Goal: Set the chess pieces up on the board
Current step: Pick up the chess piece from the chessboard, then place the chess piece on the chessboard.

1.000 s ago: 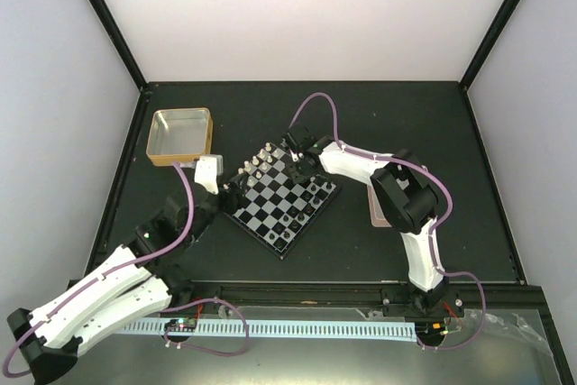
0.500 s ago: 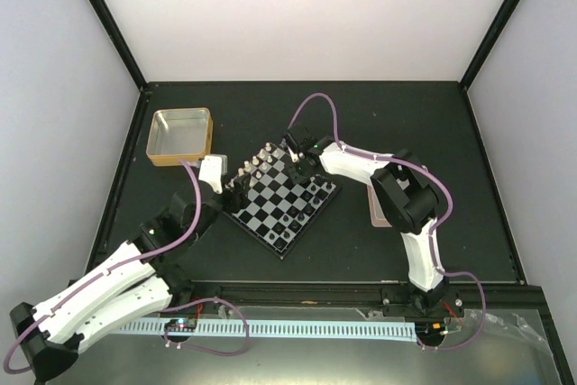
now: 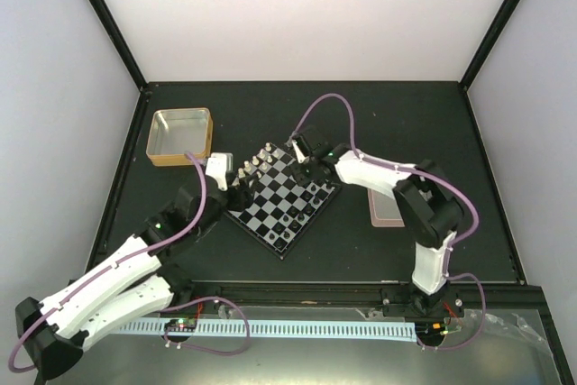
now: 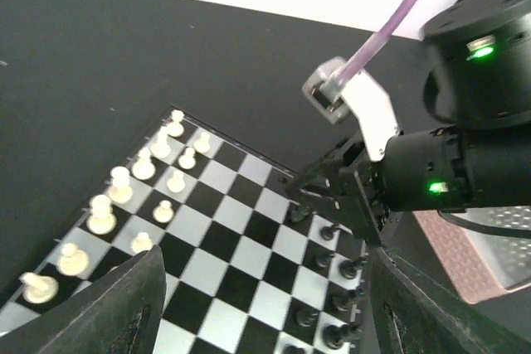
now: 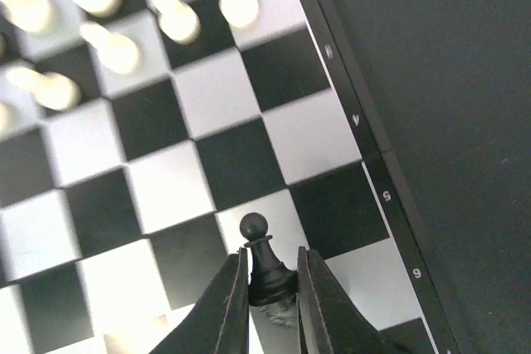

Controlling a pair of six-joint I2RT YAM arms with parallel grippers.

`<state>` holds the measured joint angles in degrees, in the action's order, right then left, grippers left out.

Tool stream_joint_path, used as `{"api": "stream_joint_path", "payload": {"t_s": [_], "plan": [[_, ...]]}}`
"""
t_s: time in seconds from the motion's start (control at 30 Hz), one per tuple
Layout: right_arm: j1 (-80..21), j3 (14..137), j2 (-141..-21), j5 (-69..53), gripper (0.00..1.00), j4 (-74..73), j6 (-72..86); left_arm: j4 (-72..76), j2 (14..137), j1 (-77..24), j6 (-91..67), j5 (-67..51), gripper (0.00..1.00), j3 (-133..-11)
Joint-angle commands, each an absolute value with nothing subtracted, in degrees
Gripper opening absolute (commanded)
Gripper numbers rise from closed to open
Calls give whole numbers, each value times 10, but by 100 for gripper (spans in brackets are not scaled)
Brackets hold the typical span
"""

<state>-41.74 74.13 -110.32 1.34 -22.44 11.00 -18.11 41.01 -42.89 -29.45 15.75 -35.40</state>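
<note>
Two arms now crowd the board (image 3: 270, 223), seen from overhead. We note that the right gripper (image 5: 268, 261) has swung in from the board's 12 o'clock corner to its 1 o'clock edge. Its fingers have narrowed onto a black pawn (image 5: 255, 238), pinched over a pale square beside the numbered rim. We judge a placement is at hand. The left gripper (image 4: 265, 304), fingers spread wide and empty, has edged up at 9 o'clock, near the white pieces (image 4: 120, 184). The pawn's base is hidden between the fingers, so we cannot tell whether it touches the square.
</note>
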Motion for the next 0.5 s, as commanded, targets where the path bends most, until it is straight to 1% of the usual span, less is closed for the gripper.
{"api": "stream_joint_path", "payload": {"t_s": [0.0, 0.17, 0.33, 0.47], "plan": [[-417, 713, -1007, -45, 8, -136, 122, -120, 441, -403, -370, 44, 70, -384], [-417, 640, -911, -150, 9, -71, 131, -81, 493, -385, -415, -57, 70, -411], [-416, 559, -824, -265, 9, 5, 136, -55, 509, -360, -444, -137, 70, -419], [-417, 521, -784, -316, 9, 36, 136, -14, 518, -349, -467, -203, 69, -415]]}}
